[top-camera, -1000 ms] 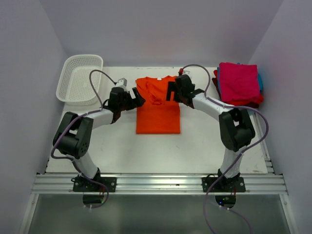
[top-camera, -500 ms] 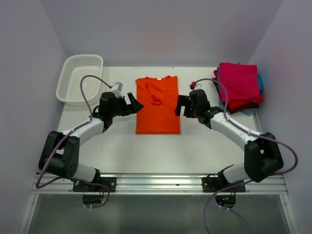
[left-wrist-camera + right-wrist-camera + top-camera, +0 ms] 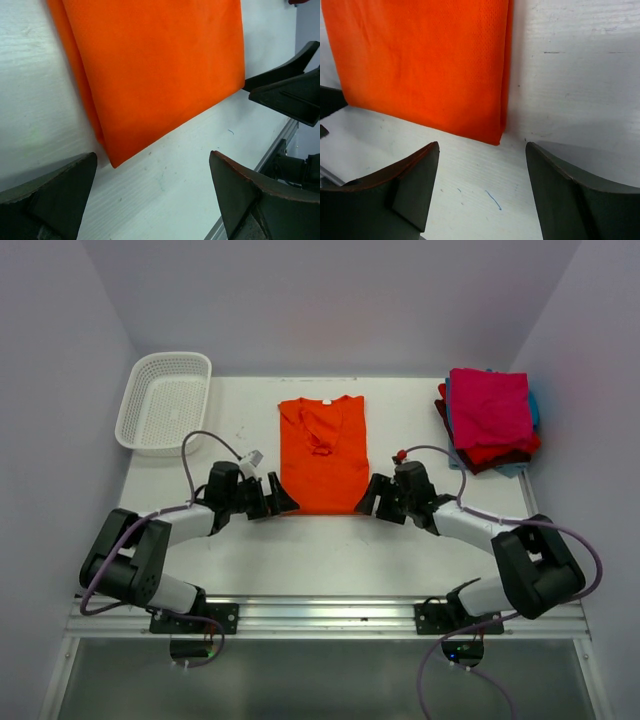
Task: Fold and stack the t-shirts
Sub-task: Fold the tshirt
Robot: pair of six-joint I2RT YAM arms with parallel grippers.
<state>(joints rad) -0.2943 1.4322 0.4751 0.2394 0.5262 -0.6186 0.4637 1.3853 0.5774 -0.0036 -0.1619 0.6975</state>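
Orange t-shirt (image 3: 322,455) lies flat at the middle of the white table (image 3: 320,560). Its sides are folded in, so it makes a long narrow panel with the collar toward the far wall and the hem toward the arm bases. The left gripper (image 3: 277,502) sits low at the near left hem corner, and the right gripper (image 3: 372,502) mirrors it at the near right corner. Both claws are spread wide and hold nothing. In each wrist view the doubled corner of cloth lies just ahead of the gap between the fingers (image 3: 50,200), with bare tabletop under them.

This matched, low placement looks meant for pinching both hem corners at once, so the hem can be carried evenly toward the collar for a crosswise fold. The layered edge may split if only the top ply is caught.

The stack of folded tees (image 3: 490,415) rests at the far right, well apart, magenta on top with red, maroon and light blue edges beneath, likely where the folded shirt belongs. A white lattice basket (image 3: 135,425) stands at the far left, away from both arms.
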